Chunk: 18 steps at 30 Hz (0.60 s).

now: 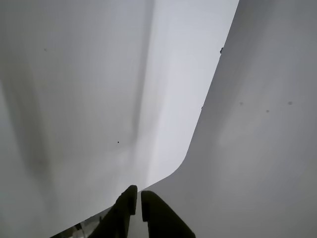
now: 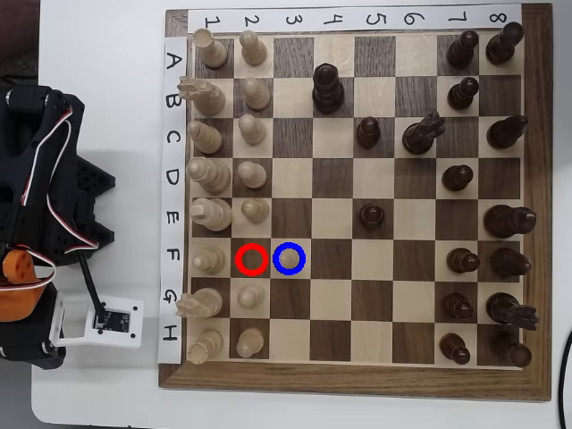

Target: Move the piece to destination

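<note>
The fingers (image 1: 138,208) are clenched on nothing over the bare white surface (image 1: 74,99), while the piece (image 2: 290,257) already stands on the destination (image 2: 304,248), so the job looks done.

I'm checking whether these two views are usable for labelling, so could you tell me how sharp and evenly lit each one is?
Wrist view: soft and nearly featureless, only pale grey surfaces with broad diffuse shadows; the gripper is a dark silhouette at the bottom edge. Overhead view: sharp, evenly lit, the chessboard and its pieces cast short soft shadows, no strong glare; the blue ring reads clearly.
</note>
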Available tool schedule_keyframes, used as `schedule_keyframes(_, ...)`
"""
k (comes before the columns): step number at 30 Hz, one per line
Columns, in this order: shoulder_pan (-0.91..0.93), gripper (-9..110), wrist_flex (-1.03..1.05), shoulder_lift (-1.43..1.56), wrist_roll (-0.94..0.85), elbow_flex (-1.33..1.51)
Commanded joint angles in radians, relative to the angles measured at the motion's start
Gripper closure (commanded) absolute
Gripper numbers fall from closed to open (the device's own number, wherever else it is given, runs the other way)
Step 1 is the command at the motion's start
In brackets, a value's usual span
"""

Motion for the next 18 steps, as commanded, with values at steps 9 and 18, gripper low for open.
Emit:
schedule_keyframes(9,0.005,101,-0.003,0.06,0.021,0.043)
schedule_keyframes(18,0.005,101,-0.003,0.06,0.021,0.043)
